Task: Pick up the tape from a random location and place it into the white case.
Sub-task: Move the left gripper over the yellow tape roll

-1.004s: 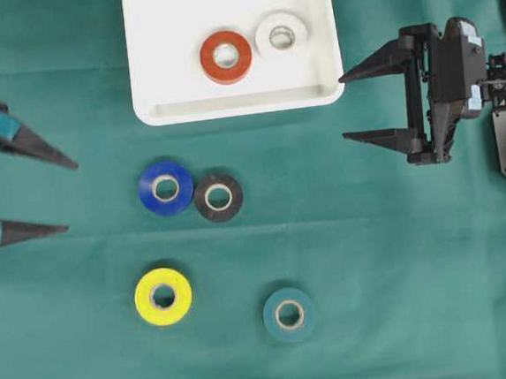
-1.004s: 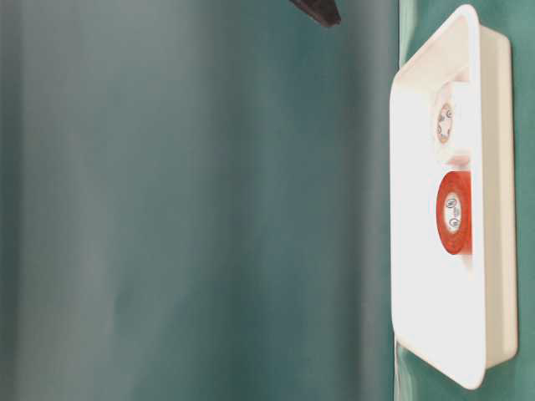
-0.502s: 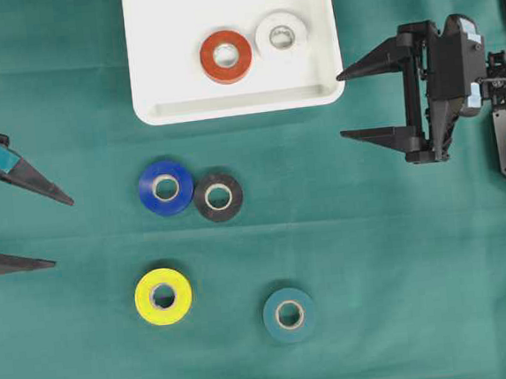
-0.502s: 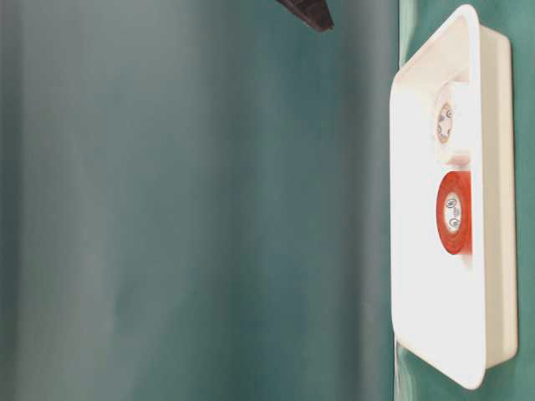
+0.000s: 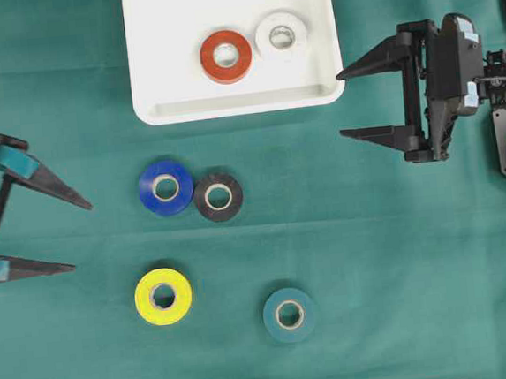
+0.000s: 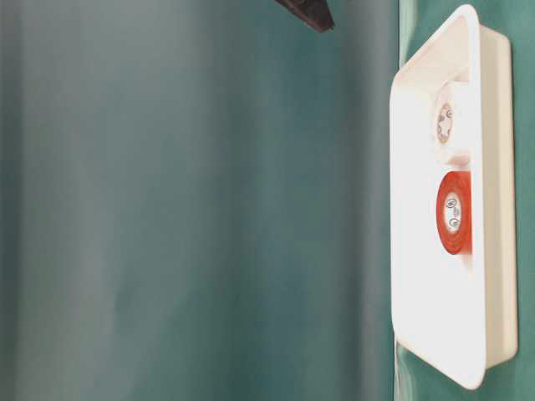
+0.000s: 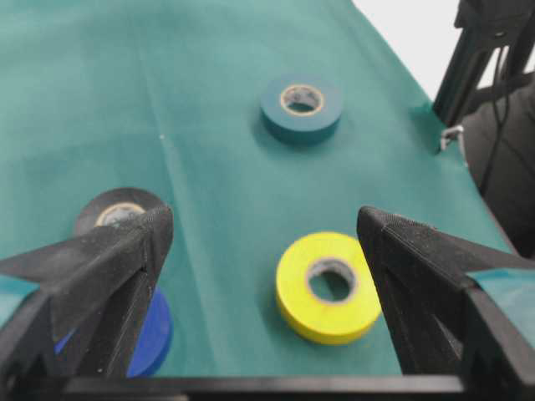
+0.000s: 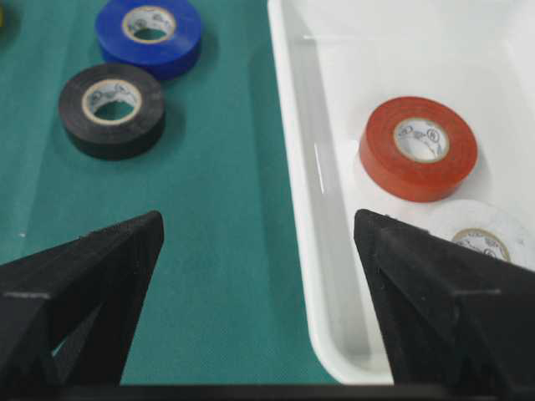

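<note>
The white case (image 5: pixel 175 108) sits at the far edge of the table (image 5: pixel 373 250), which is covered in a green cloth. Two rolls lie flat inside it, a red tape roll (image 5: pixel 226 56) and a white tape roll (image 5: pixel 281 34), side by side and just about touching.

Four more rolls lie on the cloth outside the case. The blue tape roll (image 5: pixel 165 187) and the black tape roll (image 5: pixel 218 197) lie against each other just below the case. The yellow tape roll (image 5: pixel 163 296) is nearer the front edge, and the teal tape roll (image 5: pixel 289 314) lies off to its right, well apart from the others.

The left gripper (image 5: pixel 81 235) is at the left edge of the overhead view, its jaws spread wide with nothing between them, pointing in toward the rolls. In its wrist view the yellow roll shows in the gap between the jaws, with the blue and black ones partly behind the left finger.

The right gripper (image 5: pixel 341 105) hangs to the right of the case, level with its lower right corner, jaws wide apart and empty. Its wrist view looks along the case's rim, with the red and white rolls on one side and the blue and black on the other.
</note>
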Robot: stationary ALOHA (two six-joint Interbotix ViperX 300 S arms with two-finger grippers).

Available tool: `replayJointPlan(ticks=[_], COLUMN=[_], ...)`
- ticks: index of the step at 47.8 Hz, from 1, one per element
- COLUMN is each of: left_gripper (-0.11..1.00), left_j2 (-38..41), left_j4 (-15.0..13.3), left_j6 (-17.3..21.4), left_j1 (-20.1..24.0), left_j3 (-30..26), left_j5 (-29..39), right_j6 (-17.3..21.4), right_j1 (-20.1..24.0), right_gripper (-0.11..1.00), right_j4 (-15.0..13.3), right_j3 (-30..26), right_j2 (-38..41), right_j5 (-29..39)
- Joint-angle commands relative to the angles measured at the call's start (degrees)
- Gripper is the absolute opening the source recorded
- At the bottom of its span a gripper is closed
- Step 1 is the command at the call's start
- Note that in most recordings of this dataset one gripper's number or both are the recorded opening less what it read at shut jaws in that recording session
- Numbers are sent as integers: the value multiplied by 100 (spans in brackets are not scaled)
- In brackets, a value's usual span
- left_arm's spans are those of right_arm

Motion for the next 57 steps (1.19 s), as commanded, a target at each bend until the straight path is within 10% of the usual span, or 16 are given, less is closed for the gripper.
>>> replayJointPlan(ticks=[1, 27, 57], left_gripper=[98, 98, 98], left_j2=[237, 1828, 1898], left_j4=[0, 18, 18], left_j6=[9, 229, 229], left_j1=[-18, -167, -176], left_j3=[-290, -1784, -1872], left_j5=[-158, -176, -79], right_j6=[-9, -44, -53], right_j1=[0, 0, 0], right_gripper=[88, 88, 88], right_j4=[-9, -18, -26], right_j3=[-149, -158, -158], right_j2=[-18, -18, -26], right_j5=[-18, 79, 141])
